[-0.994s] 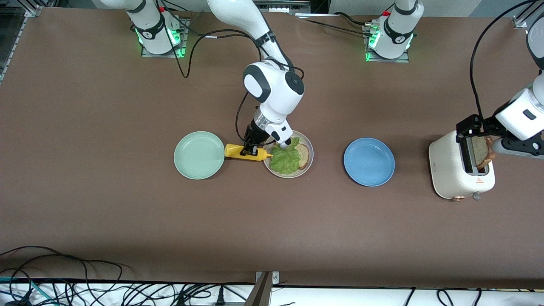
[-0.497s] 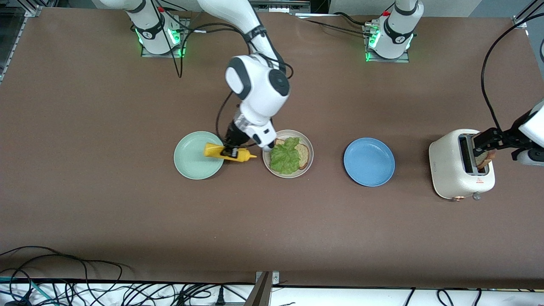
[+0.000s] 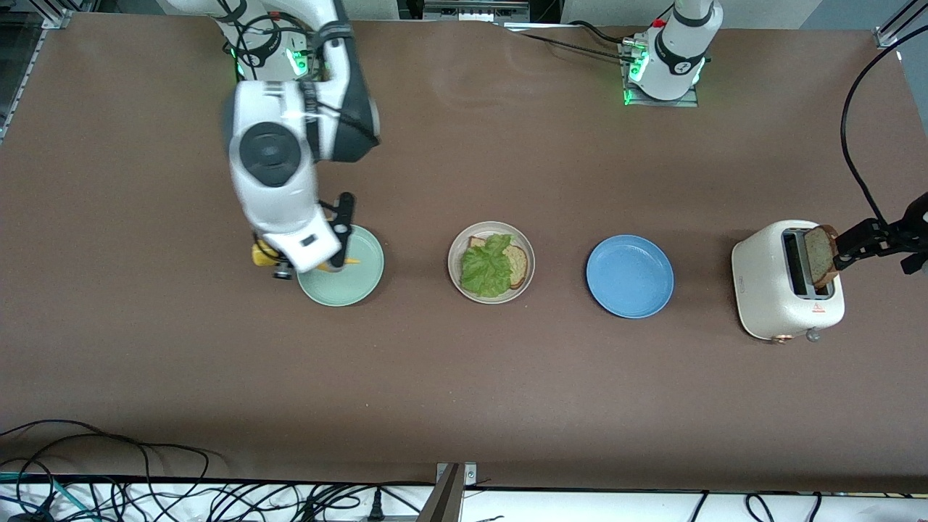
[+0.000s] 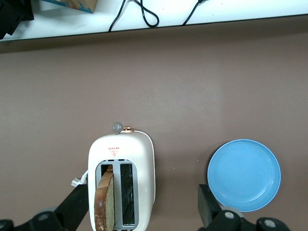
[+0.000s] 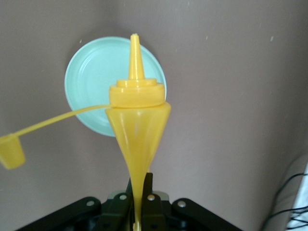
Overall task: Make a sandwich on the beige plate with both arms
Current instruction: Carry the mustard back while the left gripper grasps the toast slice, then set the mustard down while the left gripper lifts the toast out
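So the beige plate sits mid-counter with one bread slice on it and the lettuce draped over most of that. Half a sandwich, basically. The second slice is standing on edge in the toaster down at the left arm's end of the counter, poking up out of one slot.

The left gripper is right over the toaster, fingers spread wide, one on each side of it, nothing held. In the left wrist view the slice's long edge runs along the slot and sits just inside one finger, not centred between them. That's the bit that matters, I think: the gripper probably has to shift so the slice lands in the middle before it pinches across the flat faces and pulls straight up. The left arm is obviously the one for this; the right is way off.

The right gripper is clamped on the yellow bottle, cap dangling on its strap, nozzle pointing out over the green plate toward the left arm's end of the counter.

The blue plate sits between the beige plate and the toaster, so the carry would pass over it.
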Controlling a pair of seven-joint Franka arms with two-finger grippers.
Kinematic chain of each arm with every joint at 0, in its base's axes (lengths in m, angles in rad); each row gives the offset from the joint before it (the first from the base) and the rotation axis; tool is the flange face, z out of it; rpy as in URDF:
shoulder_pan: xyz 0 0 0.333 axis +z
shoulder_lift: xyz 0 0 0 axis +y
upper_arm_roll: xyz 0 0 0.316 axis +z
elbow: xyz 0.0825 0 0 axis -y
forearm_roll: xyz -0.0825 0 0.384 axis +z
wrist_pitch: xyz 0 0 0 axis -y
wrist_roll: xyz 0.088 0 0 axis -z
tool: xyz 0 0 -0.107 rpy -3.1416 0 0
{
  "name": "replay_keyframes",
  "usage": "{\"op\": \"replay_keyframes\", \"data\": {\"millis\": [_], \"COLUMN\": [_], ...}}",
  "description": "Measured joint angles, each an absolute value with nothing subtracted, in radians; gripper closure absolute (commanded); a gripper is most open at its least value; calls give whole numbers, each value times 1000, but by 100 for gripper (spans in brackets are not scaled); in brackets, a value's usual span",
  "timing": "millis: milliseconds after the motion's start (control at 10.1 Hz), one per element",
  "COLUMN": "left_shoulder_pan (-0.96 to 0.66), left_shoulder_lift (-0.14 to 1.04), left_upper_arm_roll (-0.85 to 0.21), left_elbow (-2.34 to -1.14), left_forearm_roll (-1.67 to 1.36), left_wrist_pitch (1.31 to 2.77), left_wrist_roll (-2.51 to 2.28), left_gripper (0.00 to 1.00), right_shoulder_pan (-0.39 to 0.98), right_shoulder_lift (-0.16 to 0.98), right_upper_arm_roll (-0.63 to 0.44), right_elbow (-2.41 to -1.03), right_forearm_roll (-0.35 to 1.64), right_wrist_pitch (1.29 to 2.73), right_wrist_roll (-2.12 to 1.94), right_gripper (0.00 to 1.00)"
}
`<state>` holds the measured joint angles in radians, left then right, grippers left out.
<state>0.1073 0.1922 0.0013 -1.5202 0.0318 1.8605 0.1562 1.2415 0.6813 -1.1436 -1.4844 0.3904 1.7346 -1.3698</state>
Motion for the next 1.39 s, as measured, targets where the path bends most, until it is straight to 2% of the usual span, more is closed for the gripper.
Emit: {"op": "replay_keyframes", "data": {"millis": [199,596,795,1093,1192,1292,1391], "left_shoulder_pan": [130,209,231,258,275,288,295], "left_shoulder_lift": [200,244,265,297,308,314,316], "left_upper_arm_roll": [2,3,3,3,3,3,3], "left_elbow": [-1521,-1526,-1535,-1634,-1664,-1699,-1734], "left_forearm_roll": [32,32,32,32,32,32,32], "left_wrist_pitch": [1857,1838,1826,1827,1844,1879,1912], "left_wrist_roll": [156,158,159,183,186,188,189], "left_gripper": [0,0,0,0,7,44,68], "right_shoulder_pan": [1167,773,585,266,178,109,60], "right_shoulder_lift": [680,687,692,730,745,761,774], "right_upper_arm_roll": [-1218,-1200,-1097,-833,-749,-680,-627], "right_elbow": [-1513,-1541,-1585,-1613,-1613,-1612,-1611], "right_forearm_roll": [561,948,1091,1163,1167,1170,1174], "right_wrist_pitch": [1680,1445,1330,1281,1277,1276,1276], "right_wrist_roll": [-1519,-1857,-1970,-2186,-2245,-2303,-2348], "right_gripper": [100,100,100,100,100,100,100]}}
